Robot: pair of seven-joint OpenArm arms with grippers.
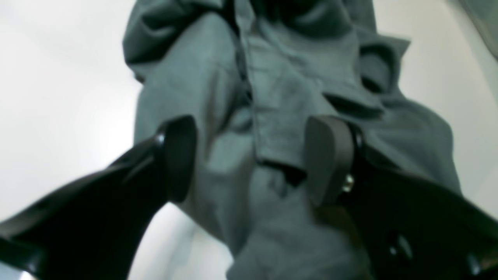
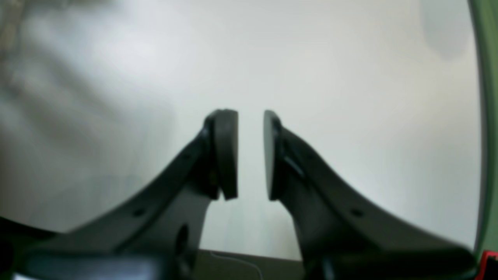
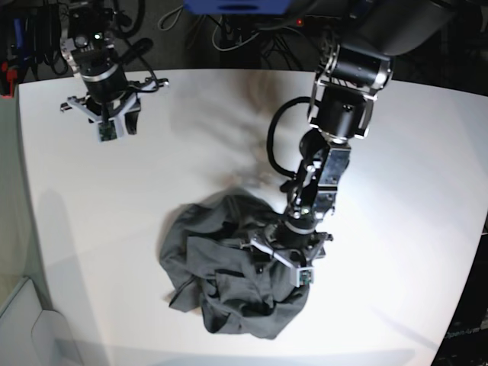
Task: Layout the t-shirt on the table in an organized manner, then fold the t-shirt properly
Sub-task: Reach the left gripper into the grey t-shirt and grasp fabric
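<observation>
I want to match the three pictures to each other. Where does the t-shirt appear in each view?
Left wrist: the t-shirt fills the centre, behind the open left gripper.
Right wrist: not clearly visible.
Base: crumpled heap, lower centre.
Shared landmark: the white table.

From my left wrist camera the t-shirt (image 1: 280,97) is soft-focused and runs off the top and bottom edges, so I can't follow its outline. The left pincer (image 1: 251,159) hides the cloth behind its fingers (image 1: 328,159). In the base view, that arm covers the bundle's right side. My right wrist picture is blurred; the green strip (image 2: 486,116) at its right edge is possibly a surface rim.
</observation>
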